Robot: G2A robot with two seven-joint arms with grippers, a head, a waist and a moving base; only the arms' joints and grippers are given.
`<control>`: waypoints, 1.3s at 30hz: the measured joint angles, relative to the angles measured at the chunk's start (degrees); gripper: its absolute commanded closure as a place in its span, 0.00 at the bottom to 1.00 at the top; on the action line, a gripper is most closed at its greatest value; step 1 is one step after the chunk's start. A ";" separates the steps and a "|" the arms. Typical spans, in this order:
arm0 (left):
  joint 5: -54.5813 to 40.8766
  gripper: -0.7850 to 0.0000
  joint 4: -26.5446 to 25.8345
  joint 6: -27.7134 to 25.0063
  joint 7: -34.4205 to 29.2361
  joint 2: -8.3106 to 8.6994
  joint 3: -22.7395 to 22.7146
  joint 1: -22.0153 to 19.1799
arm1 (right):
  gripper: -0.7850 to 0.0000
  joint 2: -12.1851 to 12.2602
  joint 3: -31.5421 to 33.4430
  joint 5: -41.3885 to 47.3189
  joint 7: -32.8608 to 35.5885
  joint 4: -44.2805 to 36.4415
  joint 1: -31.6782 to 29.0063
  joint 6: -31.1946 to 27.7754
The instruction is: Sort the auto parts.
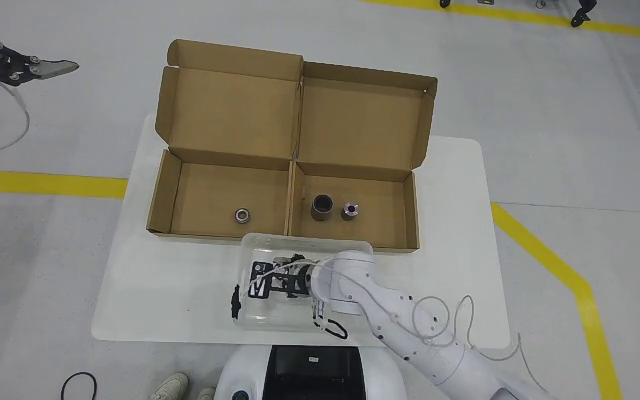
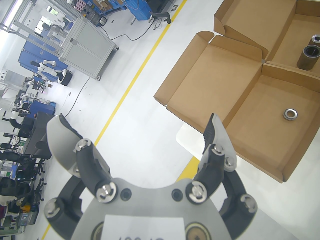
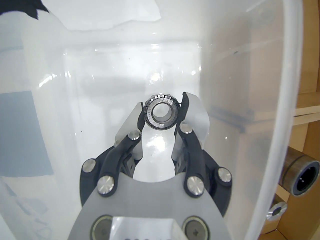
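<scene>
Jaws spread wide and holding nothing, the left gripper [image 2: 136,123] hangs over the grey floor, well left of the white table [image 1: 450,220]. On the table's far side stand two open boxes, touching. The left brown cardboard box [image 1: 200,200] holds one matching silver bearing ring [image 1: 241,215] lying flat. Just near of the boxes, at the table's middle, sits the clear plastic tub [image 1: 300,237]. Inside it the right gripper [image 3: 162,112] has its jaws clamped on the silver roller-bearing ring [image 3: 162,124], one pad on each side of its outer face, low in the tub. The right brown cardboard box [image 1: 385,215] holds a dark metal cylindrical sleeve [image 1: 321,206] standing on end and, just right of it, a small silver bush [image 1: 348,209]. The grip looks the weak point. The pads bear on a rounded, roller-studded face, so the ring may twist or slip out during a lift. The tub's wall is close on the right, and a finger or the ring could catch its rim and drag the tub. A drop into the right box would mix the parts.
</scene>
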 measured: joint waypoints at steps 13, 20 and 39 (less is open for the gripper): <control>0.00 0.00 0.00 0.00 0.00 0.00 0.00 0.00 | 1.00 2.66 6.37 3.87 -13.33 -7.90 -5.12 -6.81; 0.00 0.00 0.00 0.00 0.00 0.00 0.00 0.00 | 1.00 3.90 11.25 9.04 -21.93 -11.65 -7.00 -9.88; 0.00 0.00 0.00 0.00 0.00 0.00 0.00 0.00 | 1.00 5.15 17.57 15.28 -23.44 -27.27 -1.04 -11.71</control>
